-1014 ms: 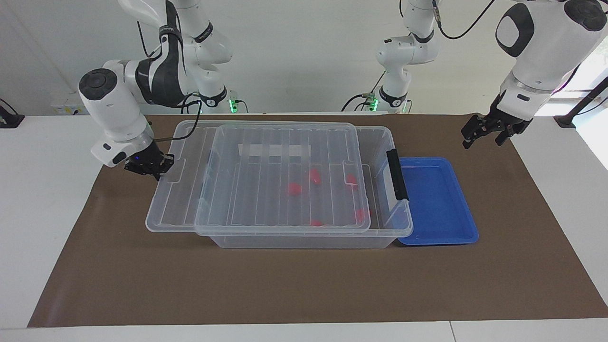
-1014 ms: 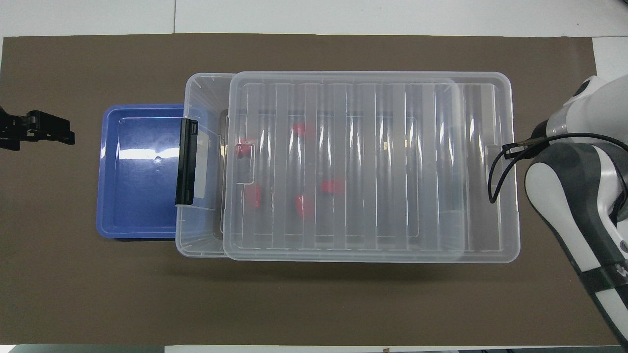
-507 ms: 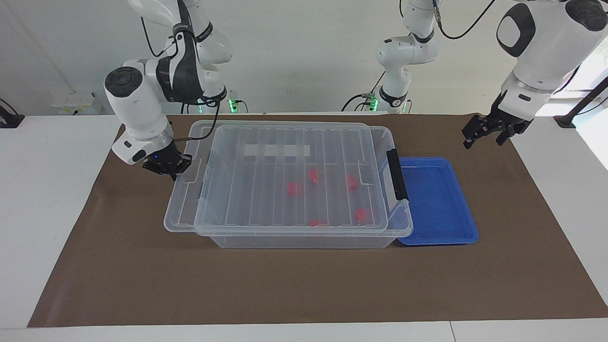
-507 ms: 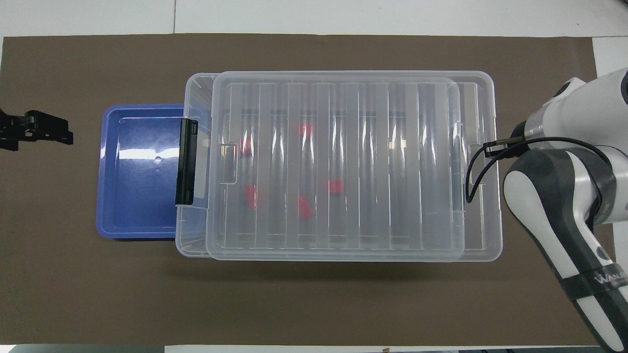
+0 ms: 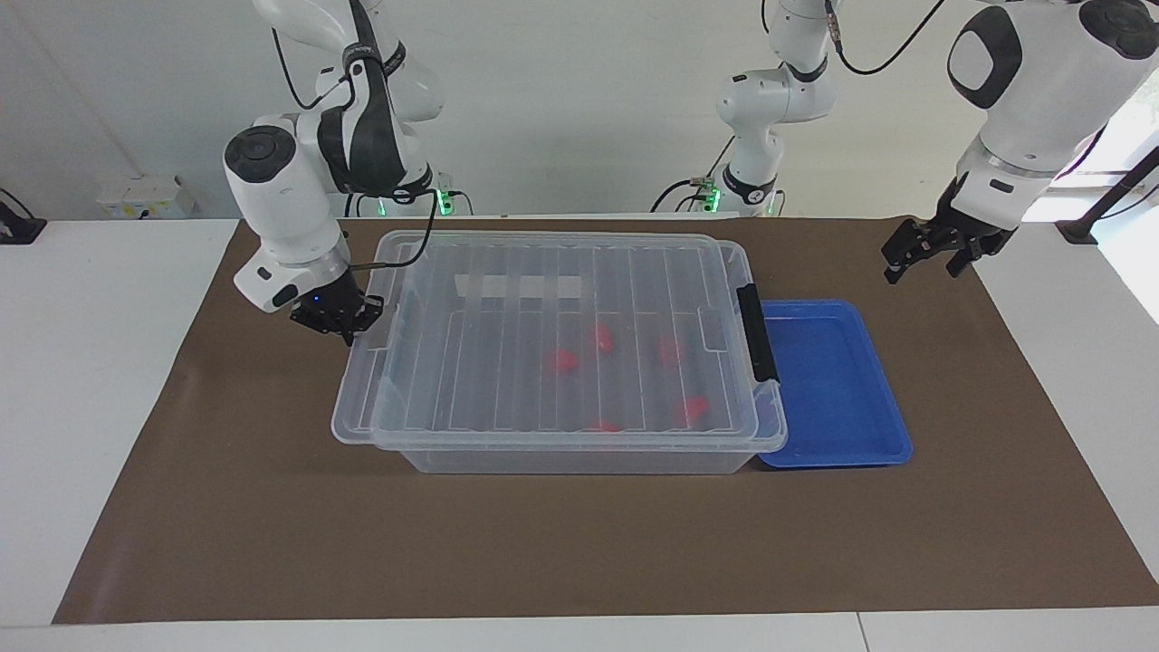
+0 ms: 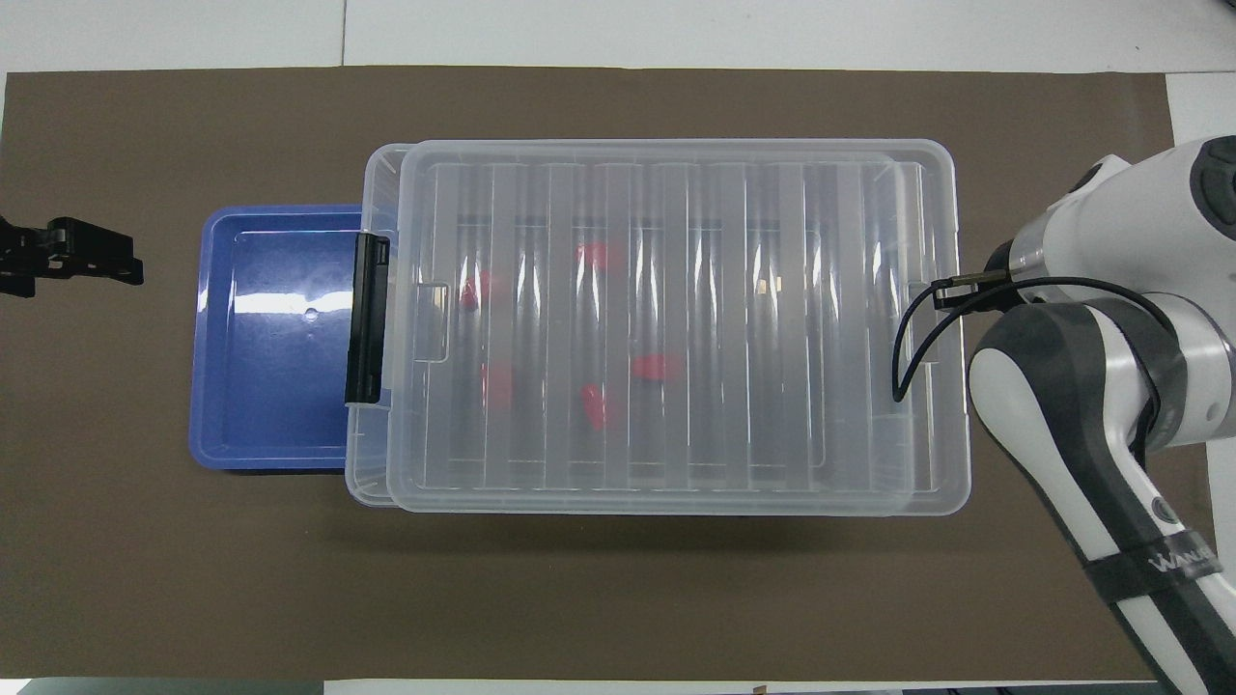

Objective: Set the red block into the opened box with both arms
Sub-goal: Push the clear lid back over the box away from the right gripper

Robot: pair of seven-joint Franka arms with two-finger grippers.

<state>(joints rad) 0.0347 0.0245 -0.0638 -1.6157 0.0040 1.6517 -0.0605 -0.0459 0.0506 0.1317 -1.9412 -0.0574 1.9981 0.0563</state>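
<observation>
Facing view: your lid [image 5: 543,335] has slid further over the box [image 5: 579,457]; right gripper [image 5: 340,323] clamped shut on its end tab; left gripper [image 5: 933,249] open, empty, beside box.

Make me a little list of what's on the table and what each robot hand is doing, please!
box: clear bin on the brown mat
lid: ribbed, see-through, lying over almost all of the box
red blocks: several inside the box
blue tray: beside the box's black handle, empty
right gripper: shut, at the lid's end tab
left gripper: open, waiting over the mat
</observation>
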